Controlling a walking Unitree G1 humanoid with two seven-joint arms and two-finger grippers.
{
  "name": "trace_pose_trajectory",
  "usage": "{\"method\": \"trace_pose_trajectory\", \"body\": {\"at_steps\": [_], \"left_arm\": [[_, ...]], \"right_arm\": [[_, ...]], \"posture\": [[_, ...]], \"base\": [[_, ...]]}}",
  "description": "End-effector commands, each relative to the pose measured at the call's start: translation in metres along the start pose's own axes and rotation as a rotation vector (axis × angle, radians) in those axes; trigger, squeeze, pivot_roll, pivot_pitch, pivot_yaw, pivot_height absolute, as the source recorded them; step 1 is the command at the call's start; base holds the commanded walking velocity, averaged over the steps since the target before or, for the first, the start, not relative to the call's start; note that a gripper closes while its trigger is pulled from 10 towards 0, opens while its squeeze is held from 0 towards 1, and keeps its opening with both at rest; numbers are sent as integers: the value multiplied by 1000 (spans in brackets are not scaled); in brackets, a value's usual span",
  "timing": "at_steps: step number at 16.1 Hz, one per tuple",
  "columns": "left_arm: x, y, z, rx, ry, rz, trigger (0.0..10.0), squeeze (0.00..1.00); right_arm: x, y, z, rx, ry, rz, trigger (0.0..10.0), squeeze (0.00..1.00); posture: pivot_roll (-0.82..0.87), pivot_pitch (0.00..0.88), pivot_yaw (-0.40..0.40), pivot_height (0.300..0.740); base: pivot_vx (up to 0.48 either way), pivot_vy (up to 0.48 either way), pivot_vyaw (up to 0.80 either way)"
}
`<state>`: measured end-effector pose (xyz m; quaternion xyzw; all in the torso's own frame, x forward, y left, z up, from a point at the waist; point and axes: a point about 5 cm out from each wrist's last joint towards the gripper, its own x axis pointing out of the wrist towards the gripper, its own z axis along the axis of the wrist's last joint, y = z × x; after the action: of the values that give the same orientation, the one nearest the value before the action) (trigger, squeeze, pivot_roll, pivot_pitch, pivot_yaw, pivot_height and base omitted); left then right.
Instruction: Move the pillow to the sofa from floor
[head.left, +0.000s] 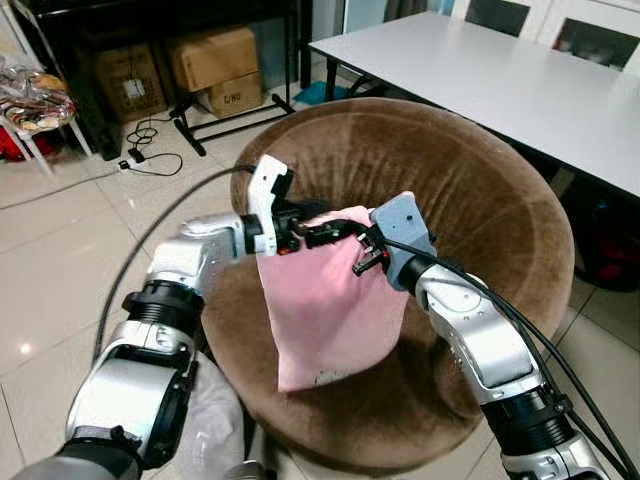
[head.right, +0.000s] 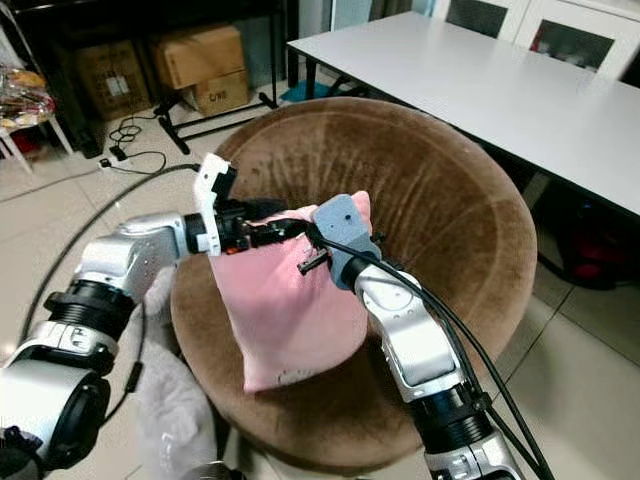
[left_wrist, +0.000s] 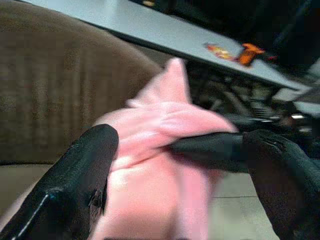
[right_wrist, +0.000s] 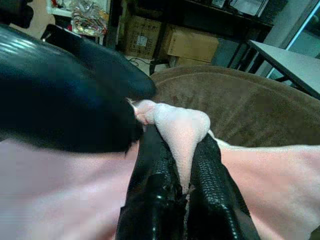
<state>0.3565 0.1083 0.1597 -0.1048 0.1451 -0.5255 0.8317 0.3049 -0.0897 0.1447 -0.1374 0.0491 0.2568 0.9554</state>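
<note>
straight below the left tool (head.left: 305, 228) and right tool (head.left: 362, 250), only the right one clenched on its top edge, the pillow (head.left: 325, 305) hung lengthwise over the sofa (head.left: 480, 200) seat.

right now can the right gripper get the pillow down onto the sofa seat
Probably yes: only the right gripper pinches the pillow's top edge, and it hangs over the sofa seat, nothing between.
</note>
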Motion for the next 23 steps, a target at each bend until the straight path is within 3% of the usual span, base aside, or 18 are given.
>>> {"method": "trace_pose_trajectory", "body": {"at_steps": [1,2,4,7,11,12,13,14,15,23], "left_arm": [[4,-6,3,-8,35,-43,10000,0],[2,-6,-9,28,143,-15,10000,0],[-5,4,-29,152,369,152,10000,0],[-7,11,-27,173,346,311,10000,0],[-3,6,-48,131,357,287,10000,0],[-2,8,-56,136,366,308,8471,0],[0,9,-56,139,354,318,4627,0],[1,9,-55,141,337,326,2745,0],[3,9,-54,141,328,326,0,0],[0,11,-61,155,342,341,0,0]], "right_arm": [[0,-3,16,-34,-50,-10,10000,0],[0,-3,16,-34,-47,-7,10000,0],[1,-2,14,-30,-40,-1,10000,0],[1,-2,12,-11,-28,-8,10000,0],[2,-2,10,-4,-13,-13,10000,0],[1,-3,10,-3,-11,-17,10000,0],[1,-4,10,-3,-11,-18,10000,0],[1,-4,9,-1,-10,-20,10000,0],[0,-4,9,1,-10,-21,10000,0],[0,-3,0,51,19,-8,10000,0]], "posture": [[-101,0,23,740],[-101,0,23,740],[-101,0,23,740],[-90,0,12,740],[-89,0,5,740],[-97,0,7,740],[-100,0,7,740],[-100,0,7,740],[-101,0,7,740],[-99,0,5,740]], "base": [[0,0,0],[0,0,0],[0,0,0],[0,0,0],[0,0,0],[0,0,0],[0,0,0],[0,0,0],[0,0,0],[0,0,0]]}}
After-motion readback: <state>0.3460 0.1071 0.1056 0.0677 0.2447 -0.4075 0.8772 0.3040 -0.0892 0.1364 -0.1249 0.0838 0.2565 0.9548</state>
